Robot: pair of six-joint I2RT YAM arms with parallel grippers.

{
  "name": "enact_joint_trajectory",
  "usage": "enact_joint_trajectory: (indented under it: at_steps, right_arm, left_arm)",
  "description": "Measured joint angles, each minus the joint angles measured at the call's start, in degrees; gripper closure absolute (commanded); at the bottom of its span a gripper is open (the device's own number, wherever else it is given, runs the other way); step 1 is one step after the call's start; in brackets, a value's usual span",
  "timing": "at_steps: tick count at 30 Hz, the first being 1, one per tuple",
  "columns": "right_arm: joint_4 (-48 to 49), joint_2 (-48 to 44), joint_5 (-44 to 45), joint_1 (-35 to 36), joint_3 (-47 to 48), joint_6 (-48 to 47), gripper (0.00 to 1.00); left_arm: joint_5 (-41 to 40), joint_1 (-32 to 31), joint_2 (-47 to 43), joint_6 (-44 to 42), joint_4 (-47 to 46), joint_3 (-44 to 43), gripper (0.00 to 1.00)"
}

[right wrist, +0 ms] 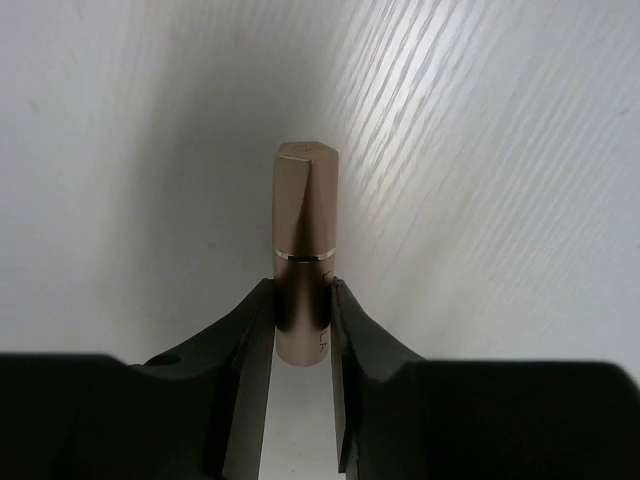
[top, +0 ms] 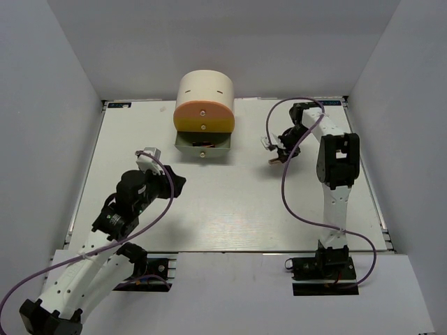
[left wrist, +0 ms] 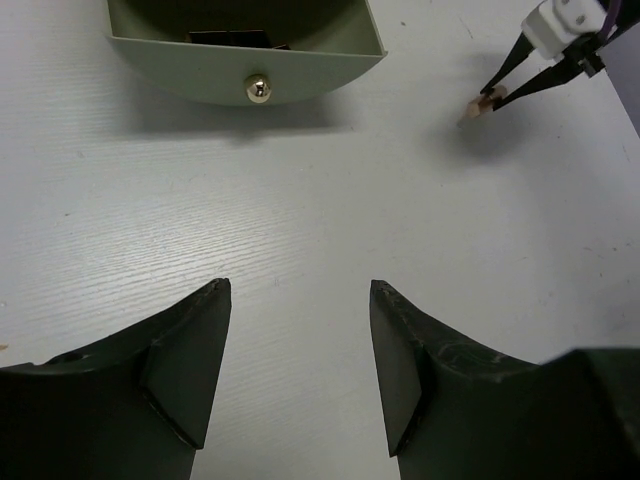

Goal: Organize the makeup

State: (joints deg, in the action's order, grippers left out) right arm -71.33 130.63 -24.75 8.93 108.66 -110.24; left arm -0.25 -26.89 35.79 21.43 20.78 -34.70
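Note:
A slim pinkish stick [right wrist: 303,255] is just above the white table, and my right gripper [right wrist: 302,300] is shut on its lower half, a finger pressed to each side. The top view places this gripper [top: 276,156] at the back right of the table, right of the box. In the left wrist view the stick [left wrist: 480,104] shows small at the tips of that gripper. My left gripper [left wrist: 300,292] is open over bare table with nothing between its fingers; the top view has it [top: 174,184] left of centre. Other makeup seems to be in the open drawer.
A cream rounded box with an orange front [top: 204,105] stands at the back centre. Its lowest drawer [left wrist: 245,62] is pulled out, with a gold knob [left wrist: 258,88] and something dark inside. White walls close in the table on three sides.

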Motion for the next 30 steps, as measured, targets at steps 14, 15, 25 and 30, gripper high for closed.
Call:
enact_joint_trajectory:
  at_steps: [14,15,25,30]
  right_arm:
    - [24.5,-19.0,-14.5,18.6,-0.5,39.6,1.0]
    - [26.9,-18.8,-14.2,20.0,-0.3,42.9,1.0]
    - [43.5,-12.2,-3.4,25.9,-0.2,60.4,0.89]
    - [45.0,-9.6,0.2,27.3,-0.2,62.1,0.66]
  left_arm:
    - [0.0,0.0,0.5,4.0,-3.5,4.0,0.33]
    - [0.0,0.0,0.2,4.2,-3.5,4.2,0.33]
    - [-0.5,0.0,-4.3,6.2,-3.4,5.0,0.32]
    - [-0.7,0.0,-4.7,6.8,-3.1,5.7,0.33]
